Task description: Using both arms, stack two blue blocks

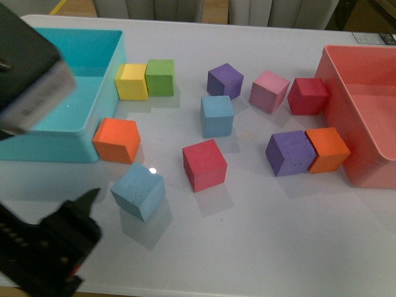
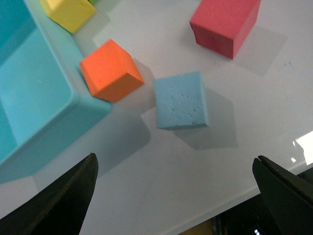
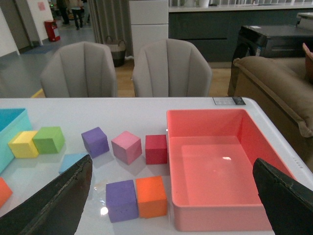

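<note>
No blue block is lifted yet, so I judge the task is at its first step, the reach for a block. The left gripper (image 2: 175,196) hangs empty, with jaws spread wide, just short of the nearer blue block (image 2: 181,100). This block sits a little turned on the counter (image 1: 260,247), toward the front. The second blue block (image 1: 216,116) stands further back in the middle, well apart from the first. The right gripper (image 3: 171,205) is also spread and holds nothing, away from the blocks. The next move, I think, asks the left gripper to come over the near block and match its turned faces. An orange block (image 2: 111,71) and the turquoise bin (image 2: 29,98) are near on one side, and a red block (image 1: 204,164) is on the other. The counter edge is close by the gripper.
</note>
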Robot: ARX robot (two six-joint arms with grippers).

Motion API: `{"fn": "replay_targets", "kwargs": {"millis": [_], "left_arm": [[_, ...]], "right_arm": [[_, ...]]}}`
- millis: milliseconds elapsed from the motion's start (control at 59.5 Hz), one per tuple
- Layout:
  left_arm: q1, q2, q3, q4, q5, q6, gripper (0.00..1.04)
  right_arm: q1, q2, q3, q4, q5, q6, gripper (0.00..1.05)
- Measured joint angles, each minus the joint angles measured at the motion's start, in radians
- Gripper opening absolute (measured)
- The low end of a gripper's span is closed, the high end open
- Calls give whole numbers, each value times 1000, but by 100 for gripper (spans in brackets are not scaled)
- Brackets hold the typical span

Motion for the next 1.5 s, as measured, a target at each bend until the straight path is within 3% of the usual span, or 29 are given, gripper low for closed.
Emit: {"fn": "replay_targets", "kwargs": {"millis": [437, 1496], "left_arm": [[-17, 365, 209, 29, 4, -9, 96], [113, 607, 430, -82, 121, -64, 96]], "right_arm": [[0, 0, 0, 0, 0, 0, 96], [0, 0, 0, 0, 0, 0, 96]]}}
